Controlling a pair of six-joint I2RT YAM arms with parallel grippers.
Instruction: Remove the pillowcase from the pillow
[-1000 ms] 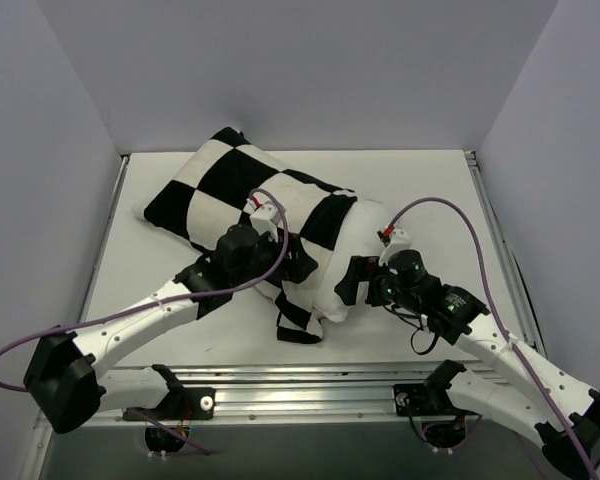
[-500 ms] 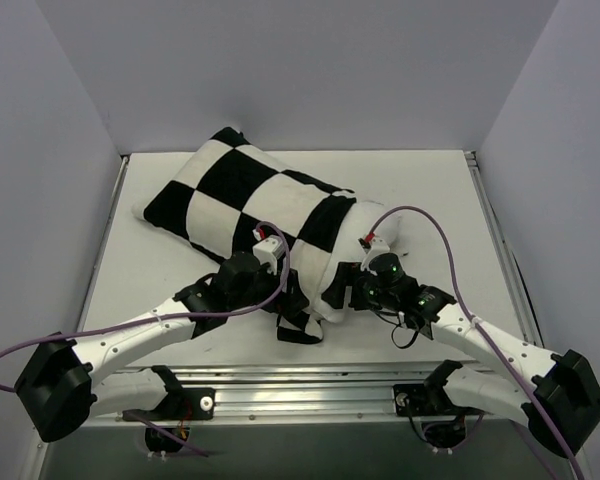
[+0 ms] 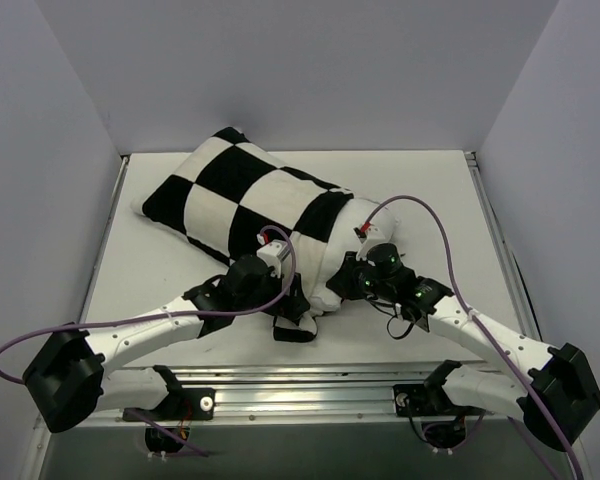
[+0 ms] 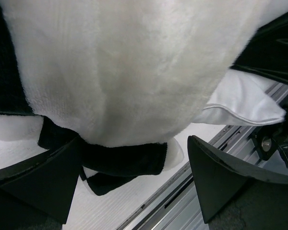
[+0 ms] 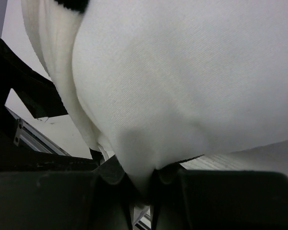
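Fabric of the pillow (image 5: 182, 72) sits pinched between the right jaws, which are closed on a fold of its plain white cloth. The left jaws stand wide apart, gripping nothing. A black flap of the pillowcase (image 4: 125, 72) hangs between their fingers (image 4: 43, 184), and a white checker square bulges just above them. Both wrists meet low at the near end of the pillow, the left at the case's loose hem, the right just beside it on the bared white corner. The left arm (image 3: 150, 325) reaches in low from the near left and the right arm (image 3: 485, 330) from the near right, both close over the bench (image 3: 440, 200). The pillow lies slantwise on the bench, its far-left part covered by the pillowcase, its near-right end uncovered.
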